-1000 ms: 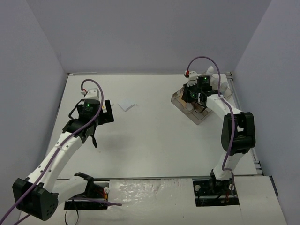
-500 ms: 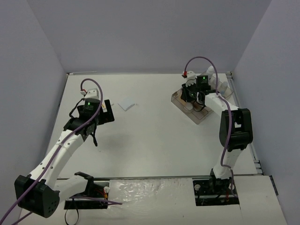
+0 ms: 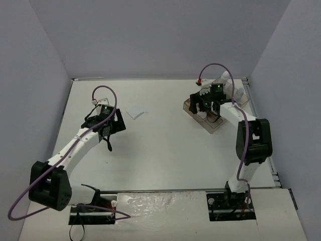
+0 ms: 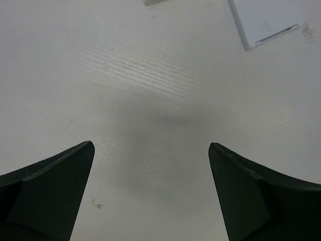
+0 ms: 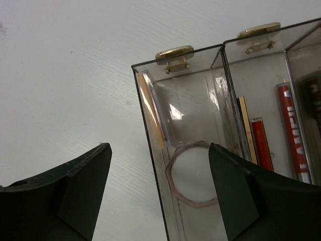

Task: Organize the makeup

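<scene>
The left tool hangs spread wide over bare tabletop, pinching nothing. A loose white pad lies flat near it, at about two o'clock seen from above. It is squarish and turned diamond-wise, so I see no long side to favour. The left arm is plainly the nearer; the right is well apart. Farther back on the right, the right tool stands spread and empty above the tray. There a compact and red pencils already lie in neighbouring compartments.
</scene>
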